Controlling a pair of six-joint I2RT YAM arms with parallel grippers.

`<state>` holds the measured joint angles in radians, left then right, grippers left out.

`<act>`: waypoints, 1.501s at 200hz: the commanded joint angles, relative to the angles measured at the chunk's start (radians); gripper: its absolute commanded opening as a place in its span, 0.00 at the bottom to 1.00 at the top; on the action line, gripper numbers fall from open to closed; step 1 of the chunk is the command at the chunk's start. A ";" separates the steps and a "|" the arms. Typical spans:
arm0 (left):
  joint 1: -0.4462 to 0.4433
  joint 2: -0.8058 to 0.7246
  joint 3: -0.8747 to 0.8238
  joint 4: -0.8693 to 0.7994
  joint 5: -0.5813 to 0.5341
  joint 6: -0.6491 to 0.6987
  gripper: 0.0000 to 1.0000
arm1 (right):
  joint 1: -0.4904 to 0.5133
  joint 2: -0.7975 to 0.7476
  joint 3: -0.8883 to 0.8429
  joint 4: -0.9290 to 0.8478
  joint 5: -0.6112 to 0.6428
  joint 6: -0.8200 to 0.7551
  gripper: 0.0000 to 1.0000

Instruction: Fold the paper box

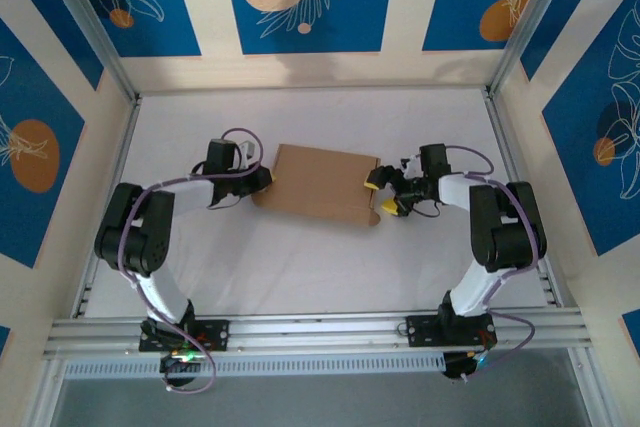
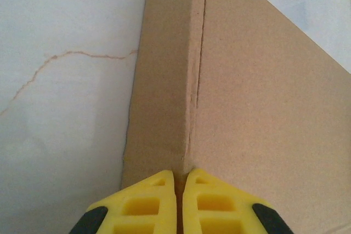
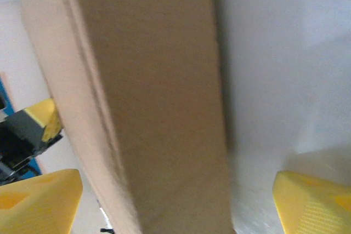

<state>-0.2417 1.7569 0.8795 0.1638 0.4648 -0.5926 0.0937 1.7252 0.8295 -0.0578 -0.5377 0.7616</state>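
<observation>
brown paper box (image 1: pixel 318 185) in left jaws

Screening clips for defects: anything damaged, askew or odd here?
A thin brownish wavy line runs across the white table beside the paper box in the left wrist view, like a crack or stain. The box itself lies slightly skewed to the table edges; no tears visible.

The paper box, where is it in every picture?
Top external: the paper box lies mid-table, between the left gripper and right gripper.
Left wrist: it fills the middle and right, its fold pinched in the shut jaws.
Right wrist: a blurry brown band down the middle, between the open jaws.
Shared landmark: the white table beside it.
</observation>
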 commanded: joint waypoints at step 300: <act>-0.786 -0.540 -0.252 0.084 -0.805 1.541 1.00 | 0.029 -0.511 -0.212 0.044 -0.265 0.416 0.51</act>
<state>-1.0023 1.1984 0.6476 0.2108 -0.3096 0.7773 0.1223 1.2728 0.6277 -0.0120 -0.7418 1.1427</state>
